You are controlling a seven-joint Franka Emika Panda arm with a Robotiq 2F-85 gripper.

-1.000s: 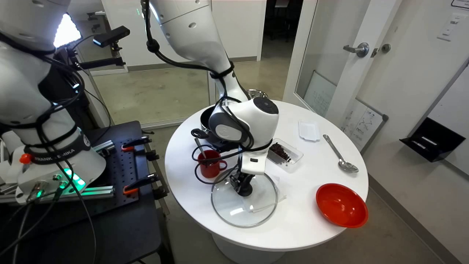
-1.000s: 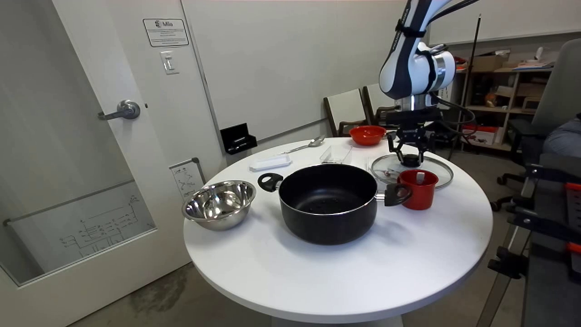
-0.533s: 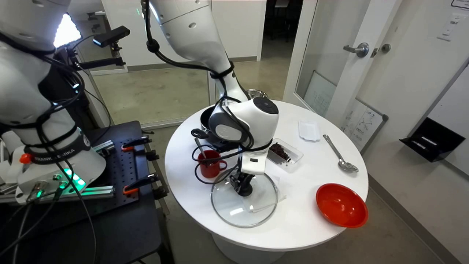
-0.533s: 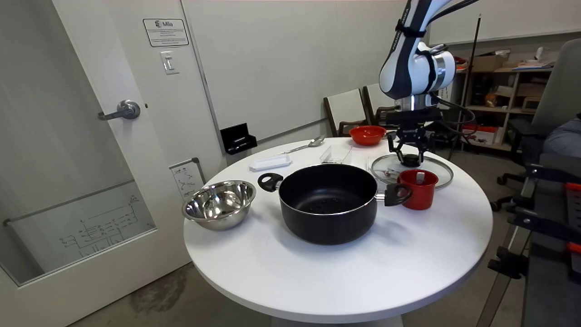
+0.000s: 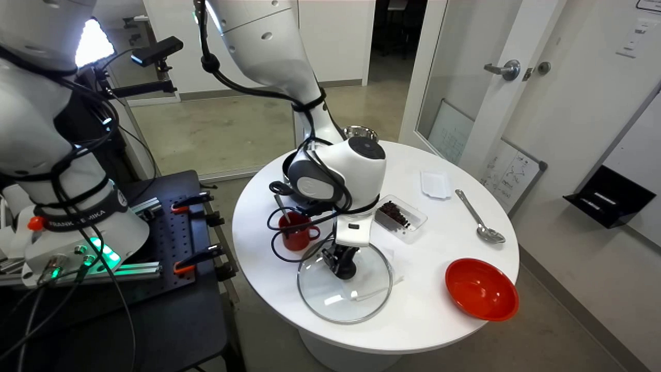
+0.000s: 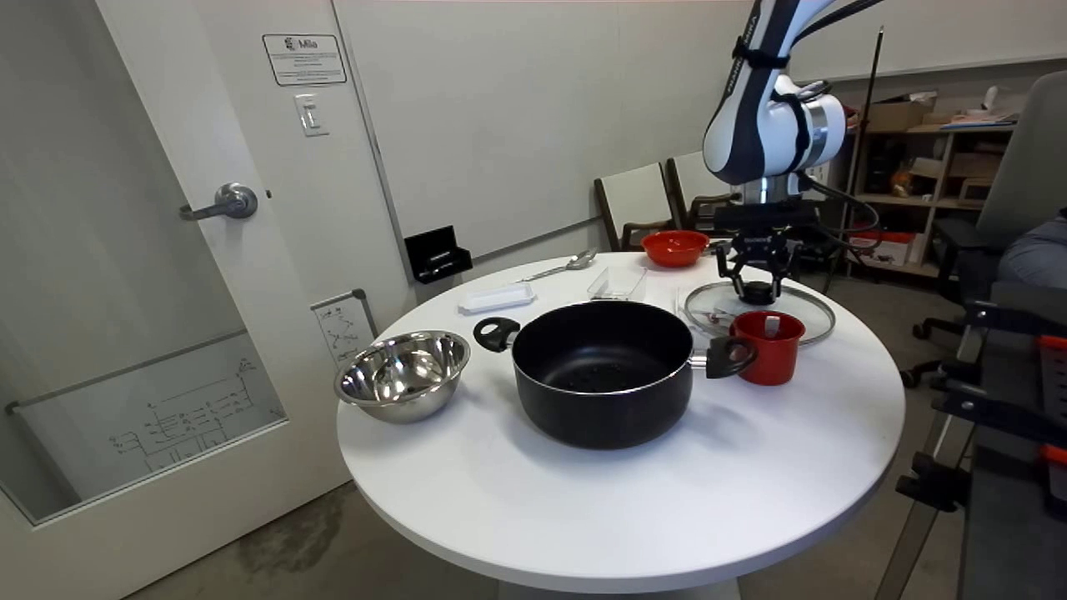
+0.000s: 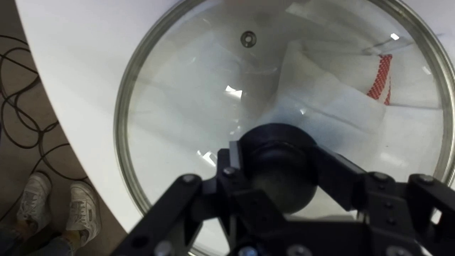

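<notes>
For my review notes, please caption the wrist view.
Black end effector closed on the round black knob of a round, clear, metal-rimmed glass lid, over a white table.

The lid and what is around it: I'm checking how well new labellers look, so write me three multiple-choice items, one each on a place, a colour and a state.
1. Where is the lid?
A) on the pot
B) near the mug
C) in the steel bowl

2. What colour is the mug?
A) red
B) green
C) black

3. How is the gripper at the knob?
A) wide open
B) closed beside it
C) closed on it

1 B, as both exterior views show the lid close to the mug.
2 A, as its outside is red in both exterior views.
3 C, as the knob sits clamped between the jaws in the wrist view.
</notes>
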